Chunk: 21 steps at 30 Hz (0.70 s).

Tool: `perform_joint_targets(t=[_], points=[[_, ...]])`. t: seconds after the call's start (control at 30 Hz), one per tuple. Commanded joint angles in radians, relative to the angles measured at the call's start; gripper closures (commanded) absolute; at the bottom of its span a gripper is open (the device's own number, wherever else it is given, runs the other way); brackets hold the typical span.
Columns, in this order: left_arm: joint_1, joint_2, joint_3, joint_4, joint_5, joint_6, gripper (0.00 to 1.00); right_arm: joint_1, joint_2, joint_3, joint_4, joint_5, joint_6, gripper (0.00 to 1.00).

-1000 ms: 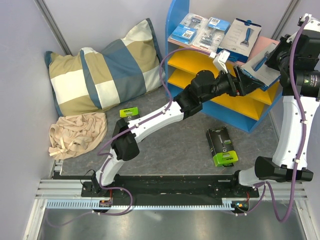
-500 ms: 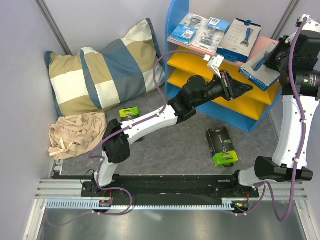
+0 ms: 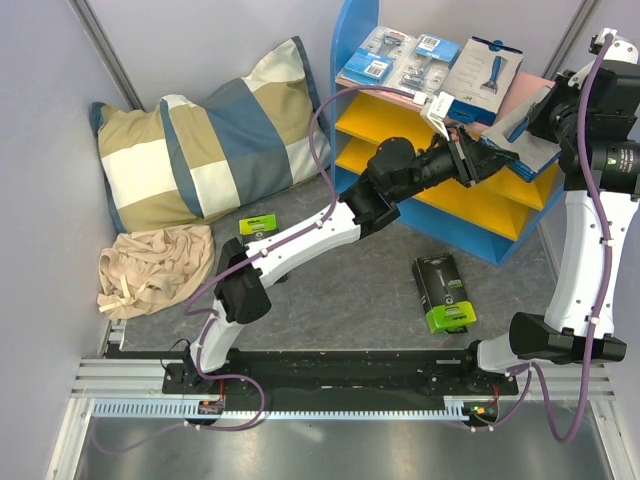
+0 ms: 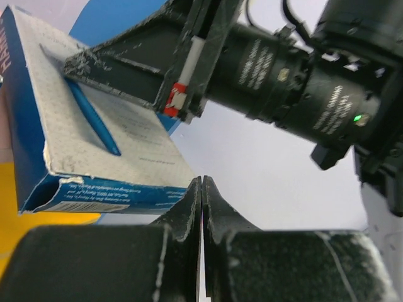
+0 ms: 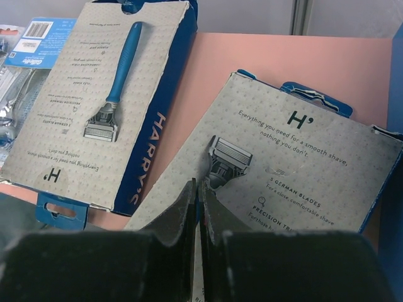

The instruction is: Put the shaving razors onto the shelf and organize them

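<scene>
Seen from above, the shelf (image 3: 352,40) stands at the back right. On its pink top lie two blister packs (image 3: 375,55) and, beside them, a flat Harry's box (image 3: 482,65); a tilted Harry's box (image 3: 522,128) juts past the top's front right corner, between the two grippers. The right gripper (image 3: 548,108) is at its upper right and the left gripper (image 3: 490,158) just under its lower left edge. A black-and-lime box (image 3: 443,292) lies on the grey mat (image 3: 330,290) in front of the shelf; a second black-and-lime box (image 3: 258,225) lies near the pillow (image 3: 200,140).

In the left wrist view, the left gripper (image 4: 201,189) has its fingers pressed together and holds nothing; its tips sit just below the blue bottom edge of the tilted Harry's box (image 4: 126,138), contact unclear. The right gripper (image 4: 79,60) lies against the upper part of the printed face.

In the right wrist view, the right gripper (image 5: 197,189) is closed to a hairline with nothing between the fingers. The tilted Harry's box (image 5: 296,170) lies directly beyond the tips, its near edge hidden behind them; the flat Harry's box (image 5: 94,94) lies to the left, a strip of pink board between.
</scene>
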Motion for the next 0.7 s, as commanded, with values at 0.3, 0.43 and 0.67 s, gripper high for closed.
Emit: perform_joint_targets(t=[0.3, 0.43, 0.67], points=[[-0.019, -0.009, -0.04, 0.042, 0.066, 0.031, 0.98, -0.005, 0.002, 0.033, 0.012, -0.048, 0.003, 0.9], [-0.022, 0.013, -0.017, 0.036, 0.068, 0.034, 0.98, -0.005, 0.005, 0.03, 0.012, -0.051, 0.002, 0.9], [-0.024, 0.074, 0.064, 0.001, 0.058, 0.013, 0.98, -0.005, -0.016, 0.03, 0.019, -0.069, 0.005, 0.9]])
